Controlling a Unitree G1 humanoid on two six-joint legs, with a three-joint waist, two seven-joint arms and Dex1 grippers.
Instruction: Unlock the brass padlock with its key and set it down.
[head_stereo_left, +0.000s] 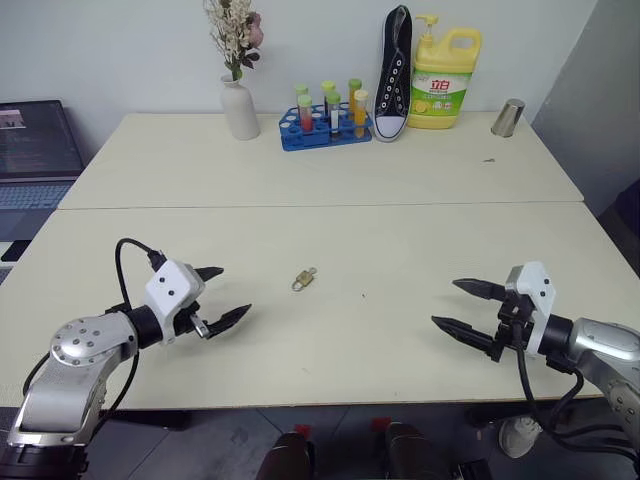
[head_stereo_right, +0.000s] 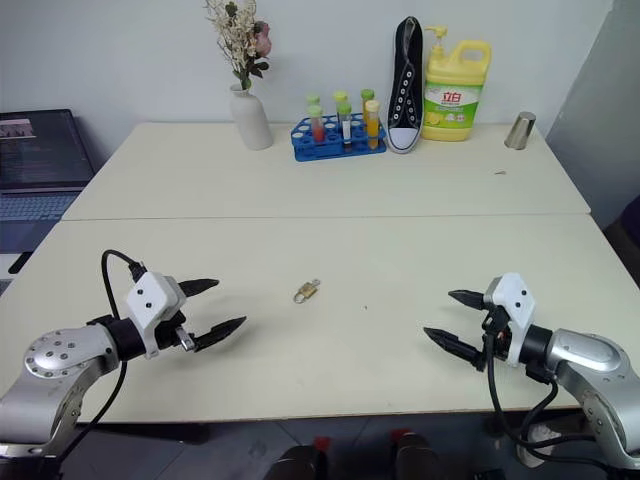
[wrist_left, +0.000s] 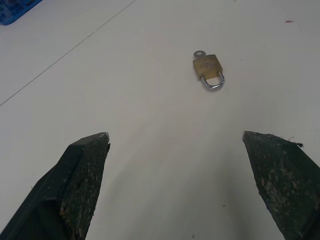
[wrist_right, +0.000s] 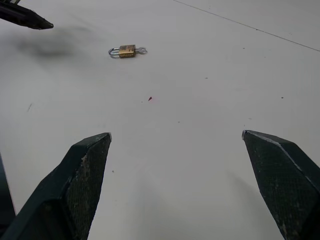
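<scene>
**Ana:** While both arms sit low in the head view, how much of the job looks done to you?

**Ben:** None that I can judge. Start with the table (head_stereo_left: 330, 330): its near half is bare except for one small item in the middle of the frame. That is the brass padlock (head_stereo_left: 301, 281), lying flat and touched by neither hand.

**Ana:** And the arms?

**Ben:** The left hand (head_stereo_left: 217, 296) is at the lower left of the frame, angled in toward the centre and slightly down, fingers spread wide with nothing between them. The right hand (head_stereo_left: 465, 307) mirrors it at the lower right, also spread open and empty, pointing in toward the centre. Both hang just over the table, well apart from the lock, with the left one nearer.

**Ana:** Is the shackle open?

**Ben:** In the left wrist view the silvery loop looks seated in the body, so I take it as locked.

**Ana:** The key?

**Ben:** A small silvery ring, the key (wrist_left: 200, 53), shows at the end of the body opposite the shackle. It looks to be in the keyhole, though I cannot tell how deep.

**Ana:** So what remains?

**Ben:** Everything: gripping the lock, turning the key, freeing the shackle, setting it down.
</scene>
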